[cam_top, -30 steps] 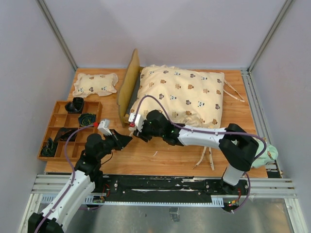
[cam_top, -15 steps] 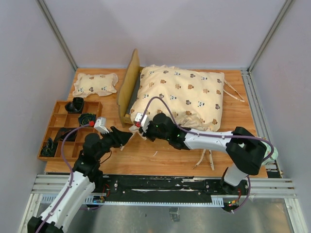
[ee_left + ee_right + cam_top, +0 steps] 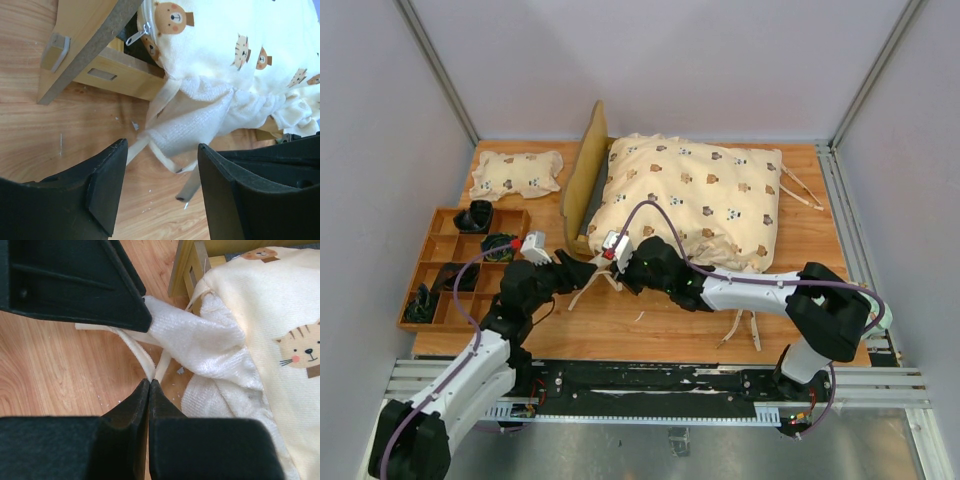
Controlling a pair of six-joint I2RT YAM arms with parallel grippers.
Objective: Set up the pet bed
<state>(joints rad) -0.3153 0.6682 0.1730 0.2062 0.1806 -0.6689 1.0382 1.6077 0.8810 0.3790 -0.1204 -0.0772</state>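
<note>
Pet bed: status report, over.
Left fingers open beside quilt tie. Right fingers shut on that tie. Pet bed under quilt, corner spilling onto table.

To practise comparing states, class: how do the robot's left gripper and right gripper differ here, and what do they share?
The left gripper is open and holds nothing; the right gripper is shut, pinching a cream tie of the quilt. The left gripper comes in from the tray side, the right gripper along the quilt's front edge. Both are black, two-fingered and low over the table at the bed's near corner.
</note>
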